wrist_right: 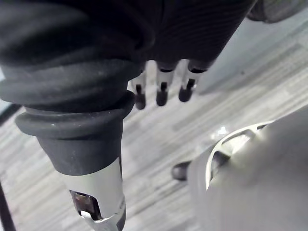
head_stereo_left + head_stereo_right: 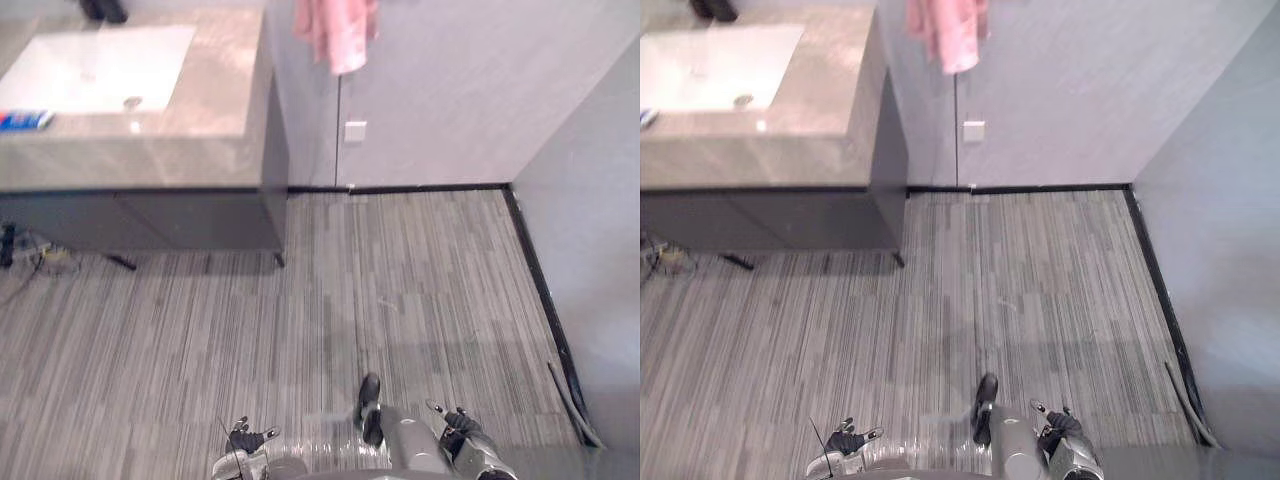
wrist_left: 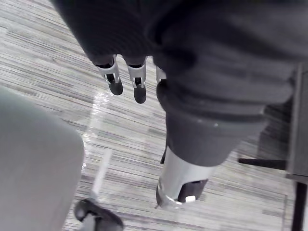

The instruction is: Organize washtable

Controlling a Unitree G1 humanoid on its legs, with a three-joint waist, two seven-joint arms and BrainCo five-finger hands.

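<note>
The left hand (image 2: pixel 243 440) and the right hand (image 2: pixel 457 427) hang low, fingers slack and holding nothing. Across the striped floor (image 2: pixel 380 300) stands the washtable (image 2: pixel 200 150), well apart from both. Beside its white sink (image 2: pixel 100 70) lies what is probably a toothpaste tube (image 2: pixel 25 120), and a pink towel (image 2: pixel 340 35) hangs beyond. The approach comes first: face the counter squarely before raising a hand.

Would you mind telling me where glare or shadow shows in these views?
Left eye view: a glare spot on the counter by the sink, and shadow on the floor under the cabinet; left wrist view: a shiny streak on the floor.
</note>
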